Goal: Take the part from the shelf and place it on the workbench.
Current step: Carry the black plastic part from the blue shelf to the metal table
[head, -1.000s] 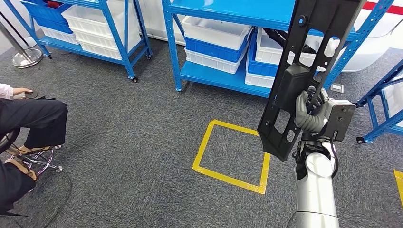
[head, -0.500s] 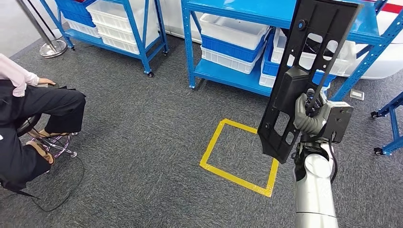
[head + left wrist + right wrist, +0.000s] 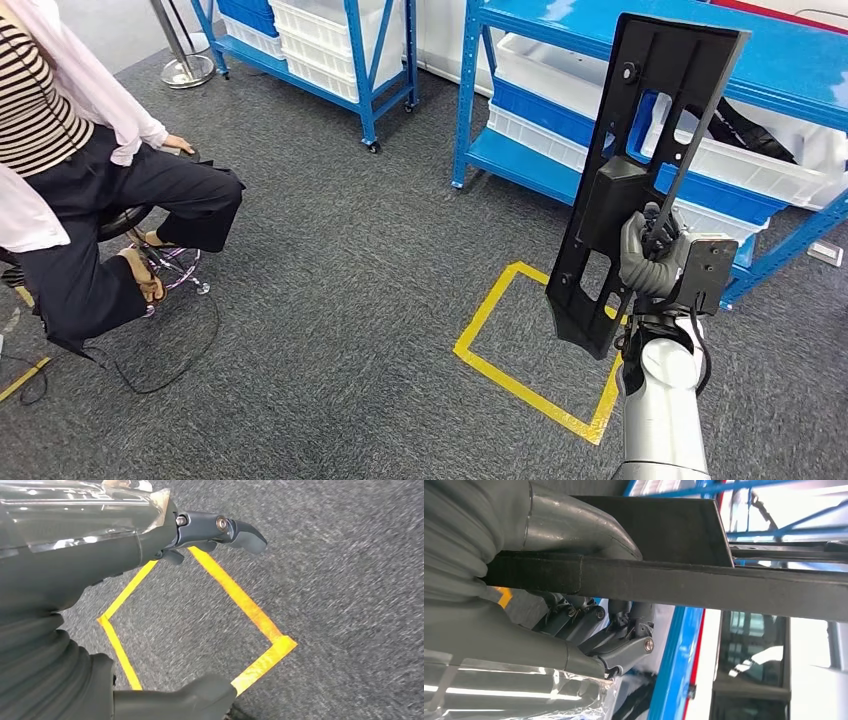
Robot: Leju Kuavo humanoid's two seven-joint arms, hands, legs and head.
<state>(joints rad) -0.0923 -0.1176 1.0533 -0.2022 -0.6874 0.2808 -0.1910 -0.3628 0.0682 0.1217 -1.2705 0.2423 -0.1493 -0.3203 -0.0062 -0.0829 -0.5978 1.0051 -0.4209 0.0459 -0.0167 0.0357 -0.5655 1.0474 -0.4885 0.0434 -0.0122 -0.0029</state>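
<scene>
Since the earlier frames the whole head view has swung: the shelving has slid toward the 1 o'clock side and the seated person has come further into the picture at 9 o'clock, which is the camera turning and not the things moving, while the right hand keeps the same hold throughout. One long black part (image 3: 640, 170) stands nearly upright at 3 o'clock in the head view, tilted a little so its top leans toward 1 o'clock, well clear of the shelves and above the floor. The right hand (image 3: 650, 252) grips it about halfway down, fingers (image 3: 655, 222) wrapped round a thin bar of the part and the thumb pressed against its flat face; the right wrist view shows the thumb (image 3: 574, 527) lying on the dark edge of the part (image 3: 704, 585). The left hand (image 3: 100, 580) holds nothing, with its thumb (image 3: 190, 700) and its fingers (image 3: 235, 530) apart above the carpet. One square of yellow tape (image 3: 520, 360) is marked on the grey carpet (image 3: 340, 260) at 5 o'clock, just beside the lower end of the part. Two blue shelf units stand at the far side, one (image 3: 360, 60) at 11 o'clock and one (image 3: 560, 30) at 1 o'clock, both carrying white and blue bins (image 3: 540, 110). One person (image 3: 70, 190) sits on a stool (image 3: 160, 275) at 9 o'clock.
</scene>
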